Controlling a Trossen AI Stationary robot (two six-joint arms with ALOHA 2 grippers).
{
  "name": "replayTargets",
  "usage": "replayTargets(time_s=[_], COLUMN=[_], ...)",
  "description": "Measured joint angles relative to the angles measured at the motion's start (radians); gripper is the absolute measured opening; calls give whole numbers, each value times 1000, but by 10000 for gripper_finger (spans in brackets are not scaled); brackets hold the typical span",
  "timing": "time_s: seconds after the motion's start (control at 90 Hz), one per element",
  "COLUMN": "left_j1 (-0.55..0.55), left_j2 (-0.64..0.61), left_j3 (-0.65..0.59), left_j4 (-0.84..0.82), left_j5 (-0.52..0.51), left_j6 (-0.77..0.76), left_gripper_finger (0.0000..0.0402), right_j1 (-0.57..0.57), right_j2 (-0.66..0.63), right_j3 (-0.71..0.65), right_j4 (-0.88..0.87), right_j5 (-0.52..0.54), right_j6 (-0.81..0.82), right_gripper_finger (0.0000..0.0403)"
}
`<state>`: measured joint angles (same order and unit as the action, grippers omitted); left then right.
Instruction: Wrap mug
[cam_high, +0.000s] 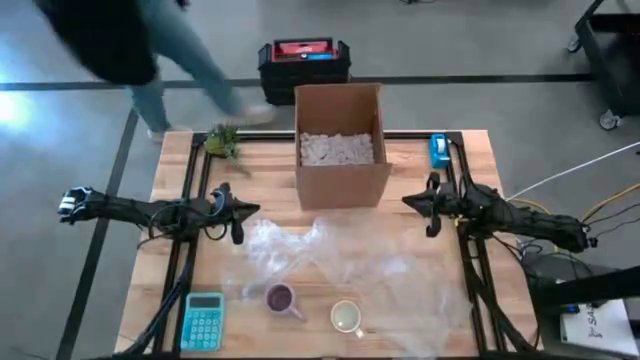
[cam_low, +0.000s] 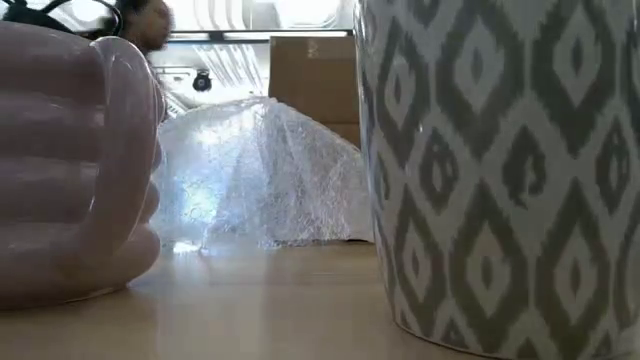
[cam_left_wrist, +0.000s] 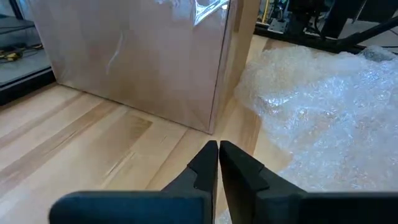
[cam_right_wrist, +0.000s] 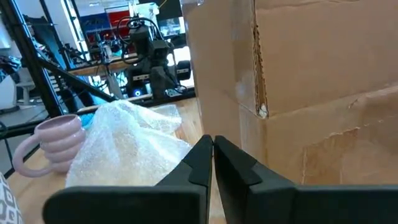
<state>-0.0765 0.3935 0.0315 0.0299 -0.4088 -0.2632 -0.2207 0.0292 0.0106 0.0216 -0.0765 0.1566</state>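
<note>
Nearest the bench's front edge stand the purple mug and the patterned mug, side by side in front of the crumpled bubble wrap, with a teal calculator off to the left. Farther back, the left claw and right claw hover, each pressed together, flanking the open cardboard box. A person walks behind.
</note>
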Motion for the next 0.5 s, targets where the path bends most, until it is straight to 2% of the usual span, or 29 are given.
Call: replayTargets(time_s=[0.5], left_j1=[0], left_j2=[0], left_j3=[0], left_j4=[0], left_j5=[0], left_j6=[0], left_gripper_finger=[4], right_j1=[0], right_j2=[0], right_j3=[0], right_j4=[-1], right_j5=[0], right_j6=[0], right_gripper_finger=[2])
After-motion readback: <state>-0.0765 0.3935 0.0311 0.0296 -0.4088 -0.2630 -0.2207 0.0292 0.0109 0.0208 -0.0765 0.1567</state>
